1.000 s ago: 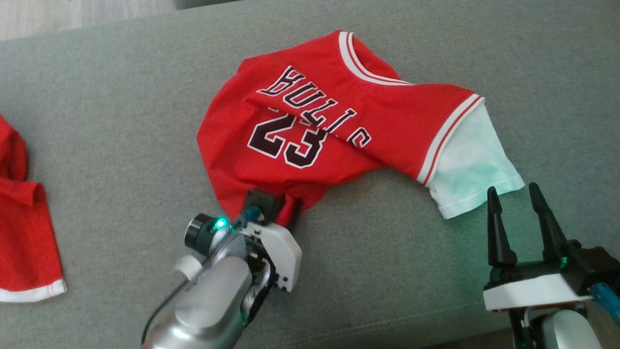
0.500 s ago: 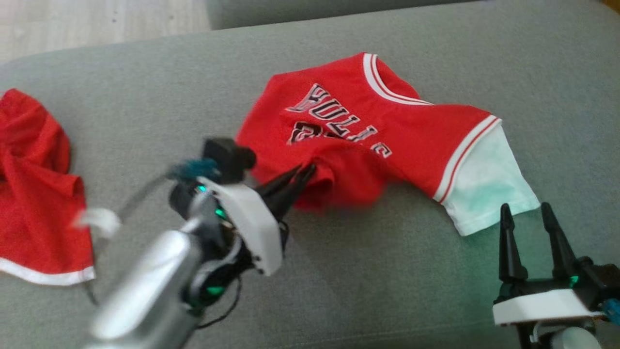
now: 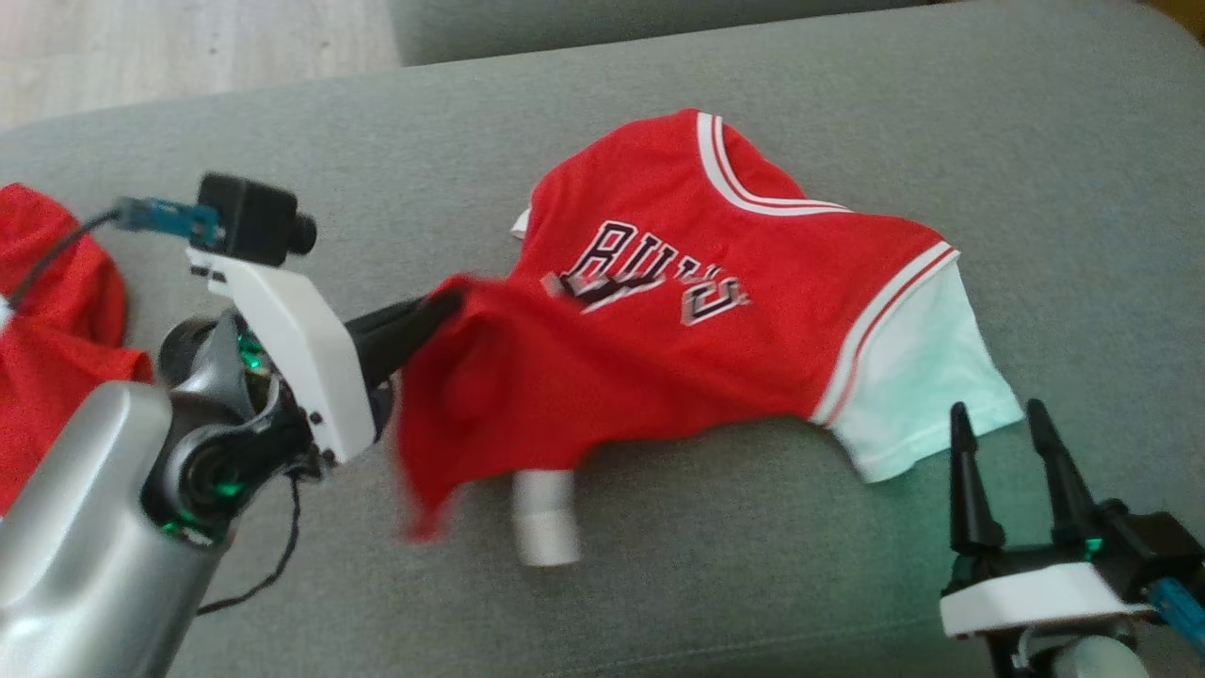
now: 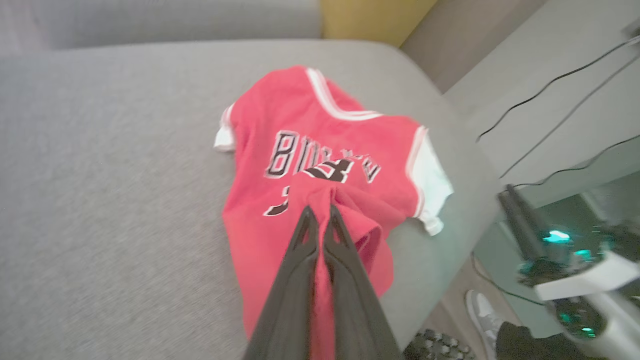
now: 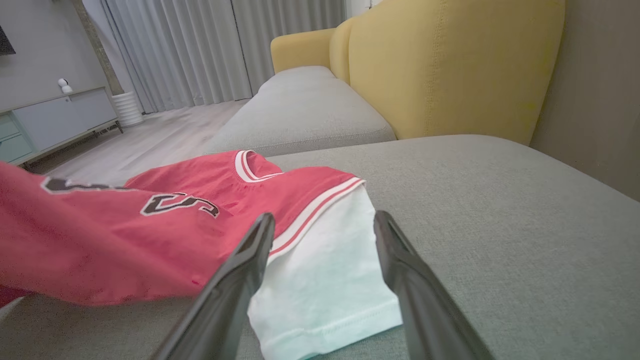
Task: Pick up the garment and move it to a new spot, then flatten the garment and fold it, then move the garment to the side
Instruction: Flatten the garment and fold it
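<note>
Grey sofa [image 3: 753, 584] carries everything. Red jersey [image 3: 678, 358] lies mid-cushion, its 9 o'clock edge raised off the fabric and hanging in a fold. Left pincer [image 3: 450, 299] sits at the jersey's 9 o'clock, fingers pressed together on that red edge. Right pincer [image 3: 996, 410] sits at the jersey's 4 o'clock, fingers spread wide and holding nothing, tips just beside the white sleeve [image 3: 918, 377]. Another red cloth [image 3: 56, 311] lies at far 9 o'clock, well apart.

Home living room, sofa [image 5: 450, 70], curtains [image 5: 175, 50]
</note>
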Motion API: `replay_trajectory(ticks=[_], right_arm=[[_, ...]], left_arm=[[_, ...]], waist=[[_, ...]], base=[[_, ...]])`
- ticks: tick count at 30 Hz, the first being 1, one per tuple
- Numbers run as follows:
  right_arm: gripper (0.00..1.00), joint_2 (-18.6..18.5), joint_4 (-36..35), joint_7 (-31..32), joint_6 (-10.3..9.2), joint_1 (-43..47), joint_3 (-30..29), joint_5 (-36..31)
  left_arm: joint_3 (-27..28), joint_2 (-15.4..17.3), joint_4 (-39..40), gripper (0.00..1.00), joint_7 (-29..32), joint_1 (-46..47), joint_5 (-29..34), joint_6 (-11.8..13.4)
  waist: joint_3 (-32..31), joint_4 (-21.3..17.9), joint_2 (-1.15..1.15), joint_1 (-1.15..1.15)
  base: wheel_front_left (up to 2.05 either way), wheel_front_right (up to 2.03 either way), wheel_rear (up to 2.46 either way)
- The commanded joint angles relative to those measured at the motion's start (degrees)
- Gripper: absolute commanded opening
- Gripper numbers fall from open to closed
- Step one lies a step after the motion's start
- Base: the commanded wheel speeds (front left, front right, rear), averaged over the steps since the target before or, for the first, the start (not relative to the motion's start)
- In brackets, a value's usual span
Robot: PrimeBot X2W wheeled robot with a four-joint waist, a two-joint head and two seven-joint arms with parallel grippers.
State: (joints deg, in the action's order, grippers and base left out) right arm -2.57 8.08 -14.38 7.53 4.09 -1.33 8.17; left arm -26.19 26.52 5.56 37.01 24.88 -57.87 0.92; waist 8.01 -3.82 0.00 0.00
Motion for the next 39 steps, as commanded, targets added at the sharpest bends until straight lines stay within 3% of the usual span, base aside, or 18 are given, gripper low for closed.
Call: replay_trajectory(ticks=[1, 6, 7, 9, 10, 16, 20, 26, 31, 34, 39], right_arm=[[1.0, -0.3, -1.4, -0.6, -0.04, -2.4, 1.8, 0.1], [1.0, -0.3, -0.8, -0.6, -0.04, -4.0, 2.9, -0.1], [1.0, -0.3, -0.8, -0.6, -0.04, -4.1, 2.9, -0.2], [1.0, -0.3, -0.7, -0.6, -0.04, -4.2, 2.8, -0.3], [1.0, -0.3, -0.7, -0.6, -0.04, -4.1, 2.8, -0.3], [1.0, -0.3, -0.6, -0.6, -0.04, -3.1, 1.4, 0.2], [1.0, -0.3, -0.7, -0.6, -0.04, -2.4, 0.8, 0.5], [1.0, -0.3, -1.2, -0.6, -0.04, -1.4, -0.1, 0.5], [1.0, -0.3, -1.6, -0.6, -0.04, -1.2, 0.3, 0.1], [1.0, -0.3, -1.8, -0.6, -0.04, -1.5, 0.5, -0.3], [1.0, -0.3, -1.8, -0.6, -0.04, -2.3, 0.2, -1.4]], left_arm=[[2.2, 2.0, -0.7, 0.0, -0.1, 3.7, 1.4, -0.4], [1.1, 0.4, -18.9, 0.0, -4.5, 6.2, 4.7, -2.0], [1.1, 0.1, -21.8, 0.09, -6.1, 6.8, 5.4, -2.7], [1.2, -0.2, -27.0, 0.5, -9.6, 8.3, 7.3, -3.2], [1.0, -0.3, -29.0, 1.0, -11.8, 9.0, 8.7, -3.4], [-1.1, 0.5, -37.7, 1.0, -26.5, 12.2, 19.2, -1.8], [0.4, -2.1, -37.5, 1.0, -32.3, 10.2, 17.4, -2.0], [-0.2, -4.6, -28.1, 1.0, -31.9, 1.5, 15.1, 0.8], [-2.9, -7.1, -18.4, 1.0, -30.6, -7.1, 14.9, 4.8], [-4.3, -7.9, -17.4, 1.0, -30.6, -8.9, 16.1, 6.8], [-5.9, -8.9, -19.5, 1.0, -30.5, -9.0, 16.9, 7.1]], waist=[[0.4, -0.6, 0.0, 0.0], [1.6, -3.2, 0.0, 0.0], [1.9, -3.6, 0.0, 0.0], [2.4, -4.2, 0.0, 0.0], [2.6, -4.4, 0.0, 0.0], [2.7, -4.2, 0.0, 0.0], [1.3, -2.7, 0.0, 0.0], [0.1, -1.0, 0.0, 0.0], [1.7, 1.0, 0.0, 0.0], [2.4, 1.7, 0.0, 0.0], [3.0, 2.0, 0.0, 0.0]], base=[[0.0, 0.0, 0.0], [0.0, 0.0, 0.0], [0.0, 0.0, 0.0], [0.0, 0.0, 0.0], [0.0, 0.0, 0.0], [0.0, 0.0, 0.0], [0.0, 0.0, 0.0], [0.0, 0.0, 0.0], [0.0, 0.0, 0.0], [0.0, 0.0, 0.0], [0.0, 0.0, 0.0]])
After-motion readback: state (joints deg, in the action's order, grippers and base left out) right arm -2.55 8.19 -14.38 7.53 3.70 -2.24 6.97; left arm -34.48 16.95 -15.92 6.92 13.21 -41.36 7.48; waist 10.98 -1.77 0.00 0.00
